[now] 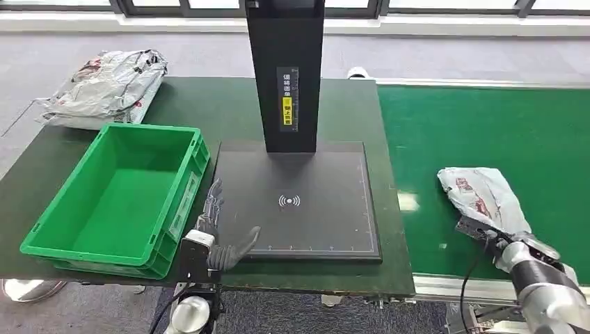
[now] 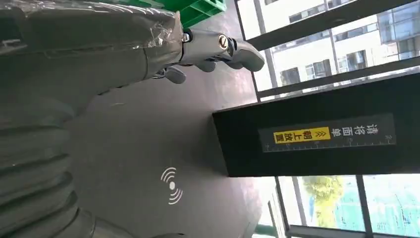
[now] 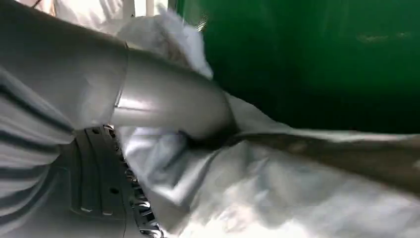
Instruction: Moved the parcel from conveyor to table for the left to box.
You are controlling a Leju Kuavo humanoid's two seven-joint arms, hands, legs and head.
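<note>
Head view puts the right hand point(image 1: 495, 240) gripping the parcel point(image 1: 480, 195) on the conveyor point(image 1: 487, 125); the left hand point(image 1: 216, 229) hovers spread and empty above the table point(image 1: 202, 104); next, I judge, lift and carry leftward.

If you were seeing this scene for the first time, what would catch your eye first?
The bright green crate, empty, at the table's left, and the black post rising from the dark scanner pad. On the green conveyor the right hand grips a grey parcel.
</note>
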